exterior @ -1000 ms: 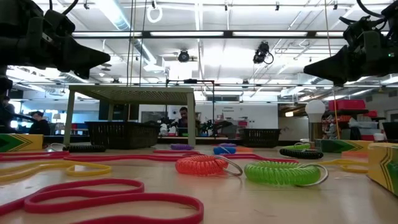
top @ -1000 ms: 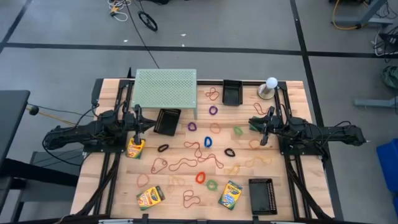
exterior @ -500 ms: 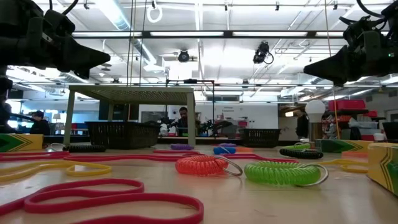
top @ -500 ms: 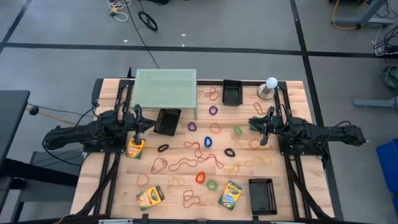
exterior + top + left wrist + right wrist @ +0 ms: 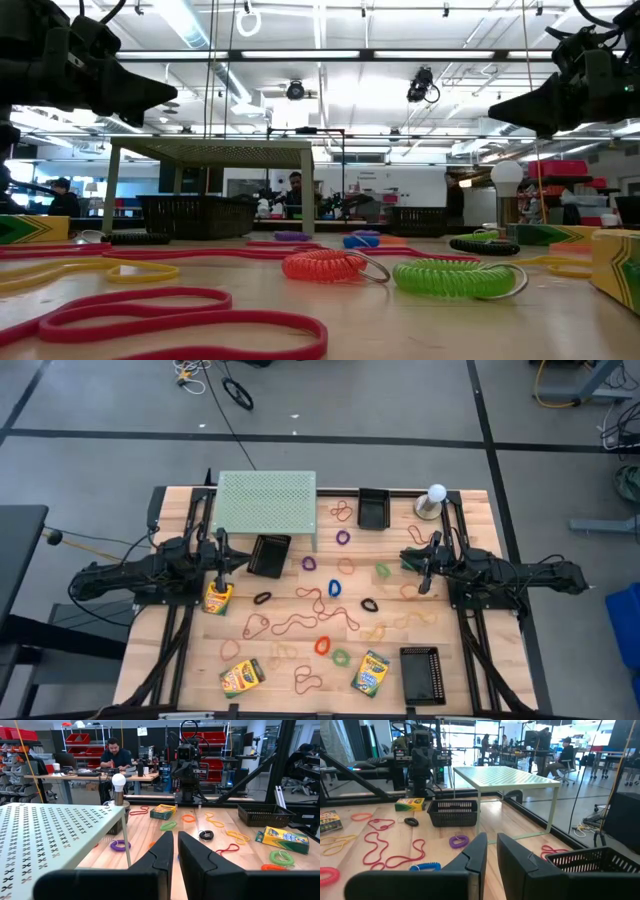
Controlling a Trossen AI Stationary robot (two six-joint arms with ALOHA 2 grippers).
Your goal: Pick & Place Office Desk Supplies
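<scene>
grey floor [image 5: 400, 400] crossed by dark lines, bright ceiling lights [image 5: 190, 20]

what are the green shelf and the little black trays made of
The green shelf looks like painted sheet metal: thin, matte, punched with a regular hole pattern. The black trays look like wire or metal mesh, an open grid with matte black walls; it could be plastic.

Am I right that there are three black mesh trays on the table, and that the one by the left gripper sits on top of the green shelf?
Nearly. The high view shows that tray on the table beside the pale green shelf, at its front corner, near the left gripper. Three trays is correct.
</scene>
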